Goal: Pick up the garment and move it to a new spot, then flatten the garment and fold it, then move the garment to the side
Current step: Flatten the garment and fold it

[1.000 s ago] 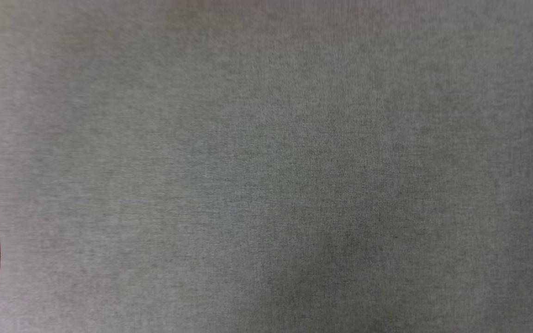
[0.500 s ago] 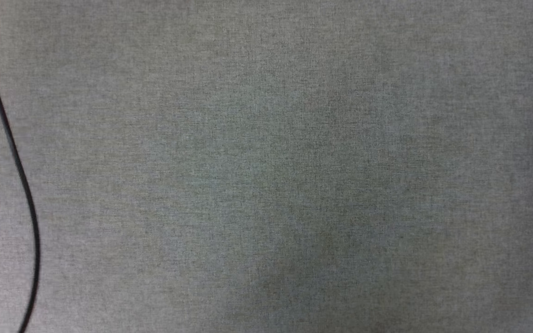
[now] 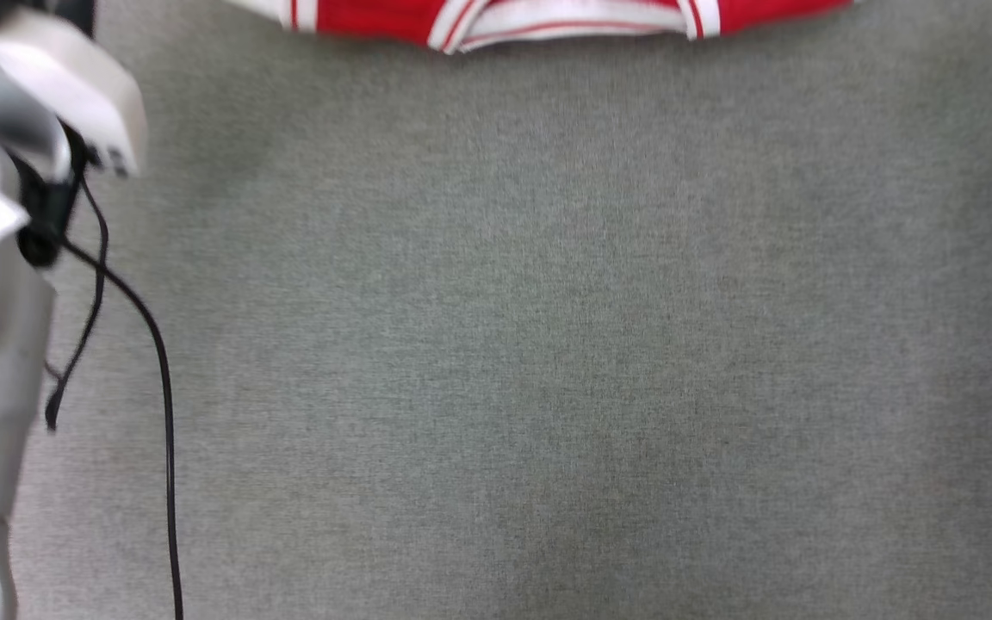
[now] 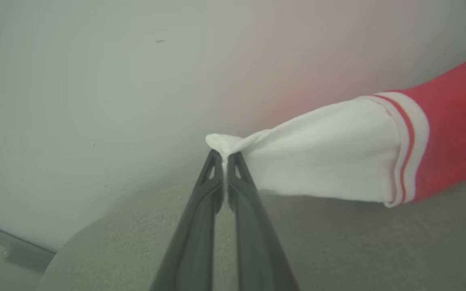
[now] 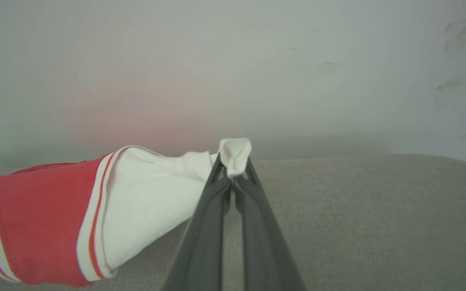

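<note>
Shirt (image 4: 338, 165) held over table (image 4: 378, 250), L gripper (image 4: 225, 157) & R gripper (image 5: 233, 165) each clamped on a sleeve; flattening, folding etc. not yet done.

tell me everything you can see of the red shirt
The garment is a red jersey-knit shirt with white sleeves and red-and-white striped trim at sleeve seams and neckline. It is stretched sideways: the left gripper is shut on one bunched white sleeve tip, the right gripper on the other. Both sleeves are held above the grey cloth surface; the head view catches its neckline edge at the top.
</note>
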{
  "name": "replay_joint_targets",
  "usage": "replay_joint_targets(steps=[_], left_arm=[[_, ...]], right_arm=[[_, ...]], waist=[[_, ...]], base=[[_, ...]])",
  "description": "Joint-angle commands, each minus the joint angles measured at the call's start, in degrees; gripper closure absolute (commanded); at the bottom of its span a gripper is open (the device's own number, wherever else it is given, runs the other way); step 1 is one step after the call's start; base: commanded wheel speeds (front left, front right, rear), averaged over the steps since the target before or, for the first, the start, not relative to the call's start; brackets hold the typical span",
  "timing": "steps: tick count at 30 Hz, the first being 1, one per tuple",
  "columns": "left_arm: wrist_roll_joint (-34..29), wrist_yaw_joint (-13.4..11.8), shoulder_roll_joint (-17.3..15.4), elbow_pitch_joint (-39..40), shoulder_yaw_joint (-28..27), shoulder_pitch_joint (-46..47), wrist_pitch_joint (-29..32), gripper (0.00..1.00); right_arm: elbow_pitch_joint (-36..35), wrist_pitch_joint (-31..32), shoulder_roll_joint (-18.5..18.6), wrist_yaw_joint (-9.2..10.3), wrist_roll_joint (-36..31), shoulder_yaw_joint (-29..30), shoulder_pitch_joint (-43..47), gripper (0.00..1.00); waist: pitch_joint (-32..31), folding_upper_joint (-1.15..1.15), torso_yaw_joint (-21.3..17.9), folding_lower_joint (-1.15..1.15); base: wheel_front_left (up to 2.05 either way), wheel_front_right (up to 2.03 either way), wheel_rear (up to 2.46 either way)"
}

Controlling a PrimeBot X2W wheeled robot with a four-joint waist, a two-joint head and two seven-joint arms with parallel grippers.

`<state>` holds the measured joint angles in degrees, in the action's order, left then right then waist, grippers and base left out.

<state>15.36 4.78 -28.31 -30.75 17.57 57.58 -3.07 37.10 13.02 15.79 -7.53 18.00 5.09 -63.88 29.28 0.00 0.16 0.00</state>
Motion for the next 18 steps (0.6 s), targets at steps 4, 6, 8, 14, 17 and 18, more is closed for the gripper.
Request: replay_joint_targets(steps=[4, 6, 8, 14, 17, 18], left_arm=[[1.44, -0.34, 1.05, -1.26, 0.77, -7.06, 0.02, 1.00], [1.87, -0.10, 1.16, -1.45, 1.39, -9.40, 0.27, 1.00], [2.14, -0.02, 1.37, -1.64, 1.96, -11.85, 0.53, 1.00], [4.25, 0.18, 2.19, -1.76, 3.35, -19.08, 4.55, 1.00], [5.48, 0.43, 2.13, -1.03, 3.89, -22.77, 6.47, 1.00], [5.91, 0.34, 2.10, -0.69, 4.08, -24.07, 7.14, 1.00]], right_arm=[[-0.69, 1.41, 1.76, 0.08, 1.18, -0.09, 8.55, 1.00], [-1.55, 2.34, 2.66, 0.08, 1.47, -0.52, 12.31, 1.00], [-2.43, 3.26, 3.42, 0.09, 2.17, -0.34, 16.03, 1.00], [-5.73, 7.70, 4.79, 0.10, 4.56, 2.09, 24.84, 1.00], [-7.79, 10.82, 5.27, 0.10, 5.65, 3.13, 29.00, 1.00], [-8.46, 11.88, 5.58, 0.10, 5.61, 3.58, 30.45, 1.00]], waist=[[-5.57, 0.00, 1.08, 0.00], [-7.24, 0.00, 1.43, 0.00], [-8.93, 0.00, 1.70, 0.00], [-13.48, 0.00, 2.26, 0.00], [-15.66, 0.00, 2.47, 0.00], [-16.35, 0.00, 2.53, 0.00]], base=[[0.00, 0.00, 0.00], [0.00, 0.00, 0.00], [0.00, 0.00, 0.00], [0.00, 0.00, 0.00], [0.00, 0.00, 0.00], [0.00, 0.00, 0.00]])
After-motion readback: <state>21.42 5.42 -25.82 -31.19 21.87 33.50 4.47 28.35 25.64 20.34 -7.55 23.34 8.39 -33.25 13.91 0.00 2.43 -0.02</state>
